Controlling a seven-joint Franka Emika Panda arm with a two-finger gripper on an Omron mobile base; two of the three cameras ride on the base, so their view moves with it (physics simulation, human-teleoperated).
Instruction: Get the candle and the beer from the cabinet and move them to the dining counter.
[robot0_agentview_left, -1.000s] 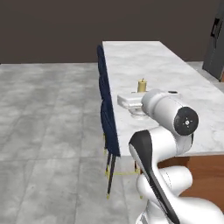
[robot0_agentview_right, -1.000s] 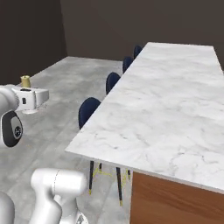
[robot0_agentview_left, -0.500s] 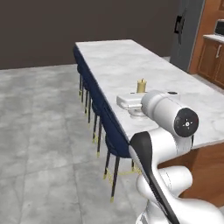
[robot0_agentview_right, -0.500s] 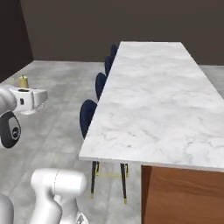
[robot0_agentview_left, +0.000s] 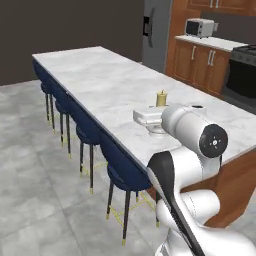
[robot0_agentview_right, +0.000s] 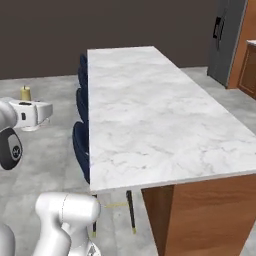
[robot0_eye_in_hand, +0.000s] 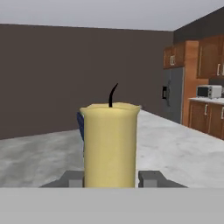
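Change: whole scene swung round in both base views since a second ago, so the base has turned; more kitchen in sight now on the right of the left base view. Candle (robot0_eye_in_hand: 110, 144) and gripper (robot0_eye_in_hand: 110, 178) placed the same against the arm as before.
Hand: nearly shut, clamped on the candle low down, one finger (robot0_eye_in_hand: 151, 178) pressed to each side; candle upright, wick (robot0_eye_in_hand: 113, 95) curling up.
Candle place: carried in the air at the end of the arm (robot0_agentview_left: 192, 131); seen in the left base view (robot0_agentview_left: 161, 98) over the near end of the dining counter (robot0_agentview_left: 107, 85); seen in the right base view (robot0_agentview_right: 25, 93) left of the counter's chair-side edge, over the grey floor (robot0_agentview_right: 52, 90). Whether above the top or just off it, cannot tell.
Counter: long marble top (robot0_agentview_right: 145, 107), bare.
Around: dark blue chairs (robot0_agentview_left: 82, 131) tucked along the counter's long side; beyond its far edge a grey fridge (robot0_agentview_left: 156, 35), wood lower cabinets (robot0_agentview_left: 200, 64), a toaster oven (robot0_agentview_left: 200, 27), a dark stove (robot0_agentview_left: 243, 75).
In the way: chair backs (robot0_agentview_right: 81, 125) lining the counter's edge.
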